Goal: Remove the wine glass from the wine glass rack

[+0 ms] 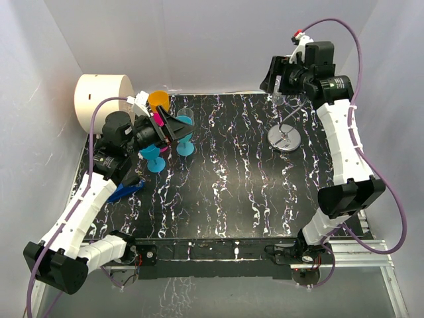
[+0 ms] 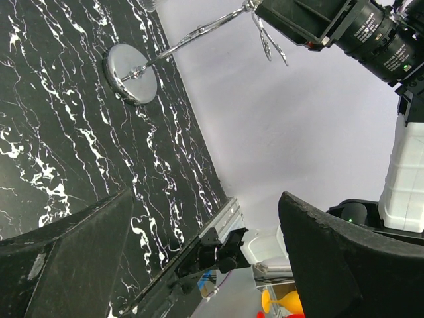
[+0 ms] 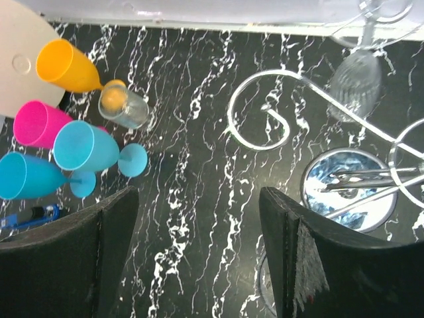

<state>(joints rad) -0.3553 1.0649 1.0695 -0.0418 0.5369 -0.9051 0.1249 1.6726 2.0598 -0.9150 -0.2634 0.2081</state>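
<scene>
**Right gripper open over the rack, glass not yet taken**

The right gripper (image 3: 199, 199) hovers with its fingers spread wide and nothing between them. It is above the wine glass rack (image 3: 265, 122), which stands at the far right of the table (image 1: 225, 199). The wine glass (image 3: 356, 83) appears to hang from one of the rack's arms on its far side. It is blurred in the right wrist view, and no finger touches it. The left gripper (image 2: 207, 205) is also released and empty. It sits at the far left beside a cluster of goblets (image 3: 86, 146) and faces across towards the rack.

By my reading the task is at the approach: nothing is grasped and nothing is lifted. What is left is to close on the glass, work it free of the wire arm and carry it clear.

The rack is thin, bright wire bent into open spirals, with a slim stem rising from a mirror-like disc base (image 3: 344, 189) that reflects the wires above it. The wine glass is clear and thin-walled, so it is probably slippery and fragile. The table is glossy black with white marble veins. The goblets are opaque orange, pink and cyan and look like plastic, and a small clear glass (image 3: 122, 106) stands among them. A white drum (image 1: 103, 99) sits at the far left.
</scene>
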